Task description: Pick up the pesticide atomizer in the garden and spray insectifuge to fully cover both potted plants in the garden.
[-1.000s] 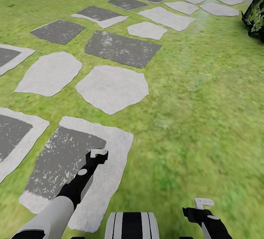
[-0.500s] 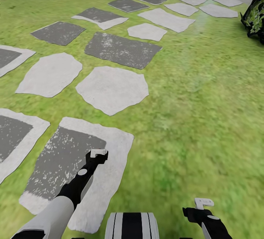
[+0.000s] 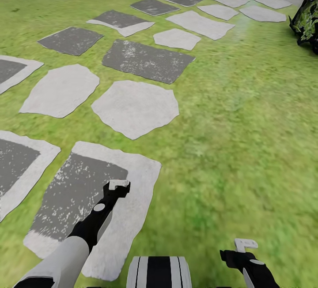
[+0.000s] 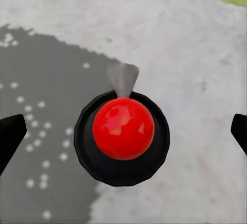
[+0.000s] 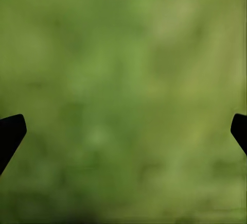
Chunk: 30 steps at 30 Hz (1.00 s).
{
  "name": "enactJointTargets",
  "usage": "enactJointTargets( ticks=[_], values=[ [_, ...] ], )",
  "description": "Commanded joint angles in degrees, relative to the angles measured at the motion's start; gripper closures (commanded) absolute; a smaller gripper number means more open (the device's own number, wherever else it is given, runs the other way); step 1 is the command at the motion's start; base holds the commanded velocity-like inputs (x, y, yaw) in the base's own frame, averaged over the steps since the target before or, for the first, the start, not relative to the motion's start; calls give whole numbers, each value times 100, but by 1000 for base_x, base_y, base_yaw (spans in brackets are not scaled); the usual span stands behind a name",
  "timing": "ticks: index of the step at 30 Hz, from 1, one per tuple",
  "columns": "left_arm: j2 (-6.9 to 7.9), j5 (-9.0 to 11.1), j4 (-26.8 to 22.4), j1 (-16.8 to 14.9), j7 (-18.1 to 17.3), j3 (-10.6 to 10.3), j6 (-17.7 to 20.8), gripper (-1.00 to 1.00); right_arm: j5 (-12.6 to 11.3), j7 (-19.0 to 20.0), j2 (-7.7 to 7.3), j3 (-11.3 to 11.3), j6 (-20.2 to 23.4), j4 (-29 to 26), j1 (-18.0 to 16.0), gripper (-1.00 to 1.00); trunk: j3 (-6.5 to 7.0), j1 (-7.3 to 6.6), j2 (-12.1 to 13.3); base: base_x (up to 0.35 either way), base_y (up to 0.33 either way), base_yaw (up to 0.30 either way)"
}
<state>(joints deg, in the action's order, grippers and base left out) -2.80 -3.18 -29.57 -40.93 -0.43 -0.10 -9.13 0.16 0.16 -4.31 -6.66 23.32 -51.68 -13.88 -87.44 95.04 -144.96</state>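
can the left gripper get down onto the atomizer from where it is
Probably yes. In the left wrist view the pesticide atomizer stands centred between the open left gripper fingertips, on a stepping stone, with nothing seen between them.

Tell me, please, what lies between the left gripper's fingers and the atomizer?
Nothing but bare stone: in the left wrist view the atomizer sits midway between the open fingers, with paving showing on either side.
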Motion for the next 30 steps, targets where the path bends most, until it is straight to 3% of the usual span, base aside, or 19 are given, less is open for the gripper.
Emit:
enactJointTargets(
  ticks=[1,9,10,30],
  values=[
    [-1,-33,4,-2,-5,7,-18,-100,2,2,0,-3,31,-9,0,-100,-3,-1,-1,-16,0,0],
    [-1,-33,4,-2,-3,10,-18,-100,1,2,0,-3,32,-9,0,-100,-3,-1,-1,-5,0,0],
    [-1,-33,4,-2,-2,10,-18,100,0,2,0,-2,32,-9,0,-100,-3,-1,-1,0,0,0],
    [-1,-30,4,-2,-1,10,-18,100,0,2,0,-2,32,-9,0,-100,-3,-1,-1,0,0,0]
  ],
)
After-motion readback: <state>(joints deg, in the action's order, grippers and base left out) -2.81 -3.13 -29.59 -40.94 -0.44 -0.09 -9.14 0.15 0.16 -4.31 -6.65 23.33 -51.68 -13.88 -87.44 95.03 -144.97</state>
